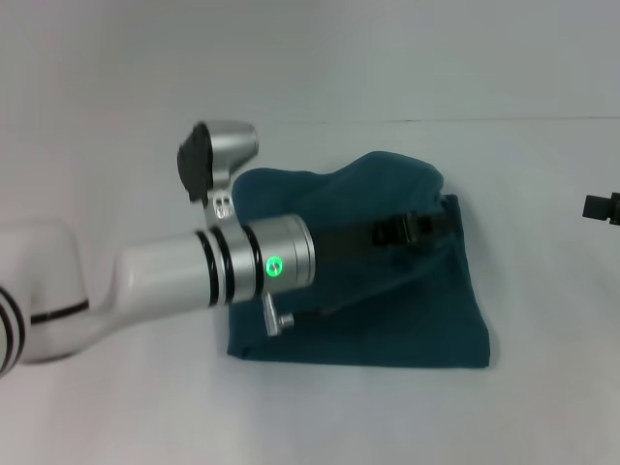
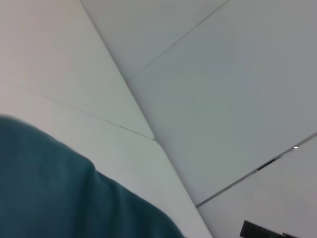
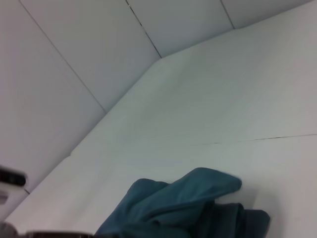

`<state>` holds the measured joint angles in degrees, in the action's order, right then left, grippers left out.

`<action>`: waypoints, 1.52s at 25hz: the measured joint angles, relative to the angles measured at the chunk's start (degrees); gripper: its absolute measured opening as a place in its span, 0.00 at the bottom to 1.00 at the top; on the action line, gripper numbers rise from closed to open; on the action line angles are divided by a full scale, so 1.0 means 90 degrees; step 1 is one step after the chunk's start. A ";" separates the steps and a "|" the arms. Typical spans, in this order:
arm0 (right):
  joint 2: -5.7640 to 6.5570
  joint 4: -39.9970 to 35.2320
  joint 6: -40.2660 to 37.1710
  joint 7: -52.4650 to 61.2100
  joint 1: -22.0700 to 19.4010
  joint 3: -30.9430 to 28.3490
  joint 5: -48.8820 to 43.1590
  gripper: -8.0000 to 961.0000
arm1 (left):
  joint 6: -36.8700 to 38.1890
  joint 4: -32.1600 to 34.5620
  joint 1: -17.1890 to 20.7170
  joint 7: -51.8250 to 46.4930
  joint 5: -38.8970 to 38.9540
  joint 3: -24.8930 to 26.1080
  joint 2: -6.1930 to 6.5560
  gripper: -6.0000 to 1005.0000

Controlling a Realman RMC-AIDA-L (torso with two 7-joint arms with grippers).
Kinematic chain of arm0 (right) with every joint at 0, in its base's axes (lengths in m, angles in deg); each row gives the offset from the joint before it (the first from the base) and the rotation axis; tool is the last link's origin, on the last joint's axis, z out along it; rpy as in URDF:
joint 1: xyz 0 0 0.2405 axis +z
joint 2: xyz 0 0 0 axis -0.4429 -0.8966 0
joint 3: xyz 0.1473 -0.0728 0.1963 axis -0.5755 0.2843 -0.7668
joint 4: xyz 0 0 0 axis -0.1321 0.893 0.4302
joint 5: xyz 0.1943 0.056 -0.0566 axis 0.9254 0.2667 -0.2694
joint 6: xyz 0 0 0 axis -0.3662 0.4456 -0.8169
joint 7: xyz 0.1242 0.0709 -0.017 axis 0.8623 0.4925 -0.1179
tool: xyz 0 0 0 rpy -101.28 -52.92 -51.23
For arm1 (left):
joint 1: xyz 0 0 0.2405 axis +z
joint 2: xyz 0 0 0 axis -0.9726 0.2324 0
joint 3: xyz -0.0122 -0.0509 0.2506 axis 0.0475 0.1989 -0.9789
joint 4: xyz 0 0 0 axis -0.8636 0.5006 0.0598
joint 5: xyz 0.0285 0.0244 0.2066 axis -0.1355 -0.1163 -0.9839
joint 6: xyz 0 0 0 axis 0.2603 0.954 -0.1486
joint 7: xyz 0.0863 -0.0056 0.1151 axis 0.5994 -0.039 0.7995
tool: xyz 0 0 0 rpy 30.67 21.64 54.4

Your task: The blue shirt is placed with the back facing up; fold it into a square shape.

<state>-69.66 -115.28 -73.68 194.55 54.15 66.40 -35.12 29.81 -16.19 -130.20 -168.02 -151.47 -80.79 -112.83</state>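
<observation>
The blue shirt [image 1: 387, 320] lies on the white table as a roughly square dark teal bundle, plain side showing, with a raised hump of fabric [image 1: 387, 174] along its far edge. My left arm reaches across it from the left. The left gripper [image 1: 418, 228] sits over the shirt's far right part, shut on a lifted fold of the fabric. Teal cloth [image 2: 59, 193] fills the near corner of the left wrist view. The right wrist view shows the bunched shirt [image 3: 188, 208] from the side. My right gripper [image 1: 602, 206] is parked at the right edge, away from the shirt.
The white table [image 1: 116, 407] extends around the shirt on all sides, with a seam line [image 1: 484, 120] running behind it. Pale wall panels [image 3: 74, 59] stand behind the table.
</observation>
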 joint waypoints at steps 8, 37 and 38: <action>0.0045 0.0032 0.0031 -0.0035 0.0019 0.0004 -0.0024 0.95 | 0.1387 -0.0257 0.0388 0.0806 0.0310 0.0106 -0.0004 0.25; -0.0114 0.1409 0.1683 0.2115 0.1349 0.0808 -0.0678 0.95 | 0.2703 0.3723 0.2770 0.1907 -0.3101 0.1110 0.0201 0.95; -0.0145 0.1448 0.1768 0.2147 0.1391 0.0816 -0.0678 0.95 | 0.2762 0.3804 0.2800 0.1950 -0.3200 0.1159 0.0200 0.94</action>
<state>-70.97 -102.24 -57.77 213.87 66.67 73.74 -41.22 54.67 18.05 -105.01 -150.46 -180.27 -70.36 -111.03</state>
